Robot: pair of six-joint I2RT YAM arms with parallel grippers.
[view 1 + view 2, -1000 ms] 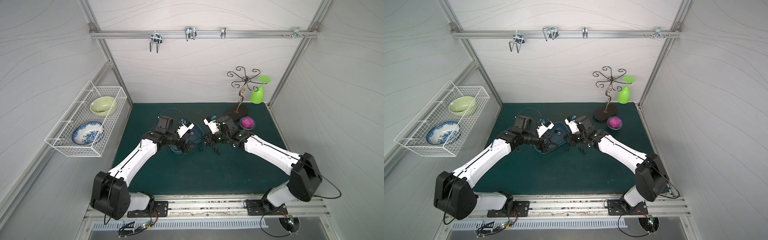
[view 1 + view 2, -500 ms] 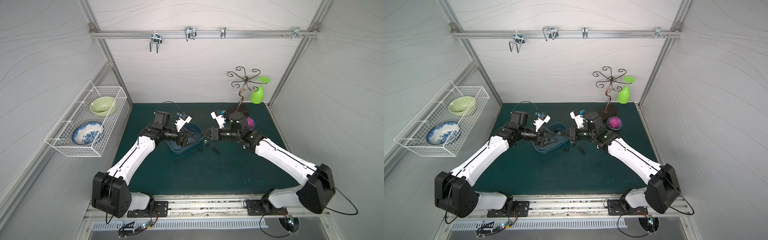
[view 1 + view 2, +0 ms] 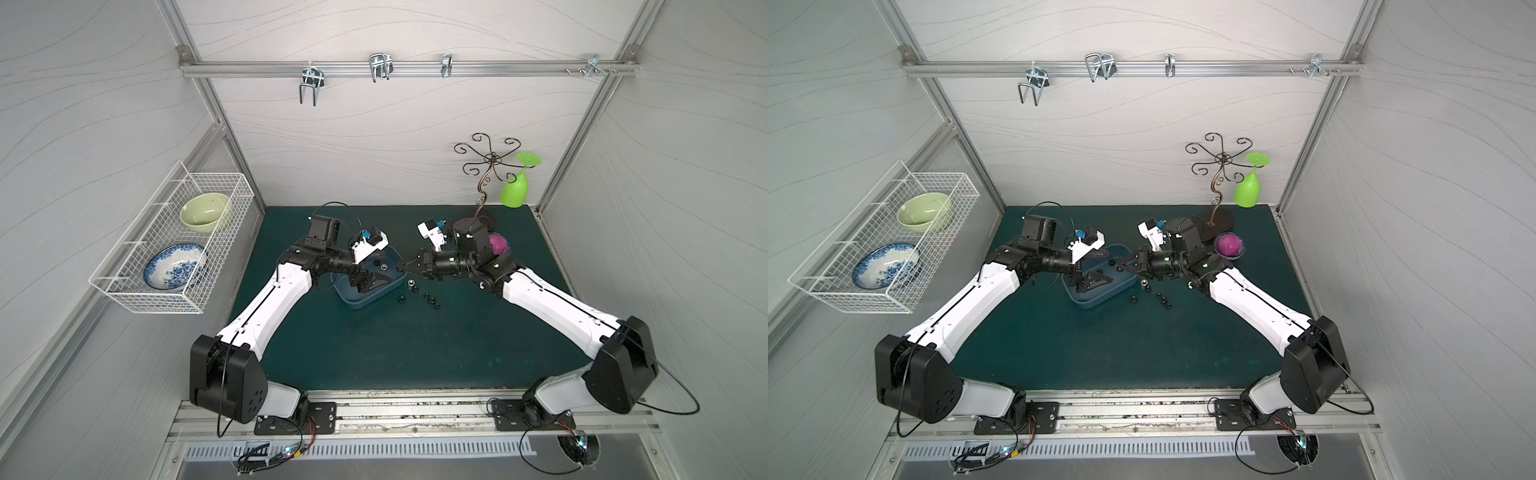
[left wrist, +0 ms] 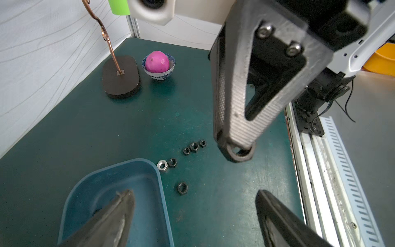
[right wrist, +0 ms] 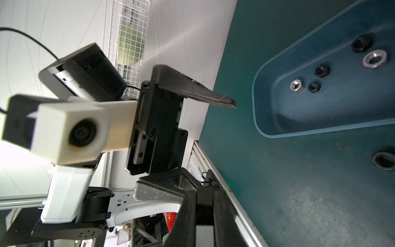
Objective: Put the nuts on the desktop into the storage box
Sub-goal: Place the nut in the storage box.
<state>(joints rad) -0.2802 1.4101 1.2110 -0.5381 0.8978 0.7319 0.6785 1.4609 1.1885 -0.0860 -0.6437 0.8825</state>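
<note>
Dark teal worktop point(image 3: 415, 340), grey-walled booth. Storage box point(image 3: 370, 300) mid-worktop, between arms. Left pincer point(image 4: 196, 216) spread wide, empty, hovering at box. Right pincer point(image 4: 235, 147) clenched on black nut point(image 4: 240, 153), tip at box rim. Five nuts point(image 5: 322, 70) inside box; six loose on worktop just beside it, one silver nearest rim.
</note>
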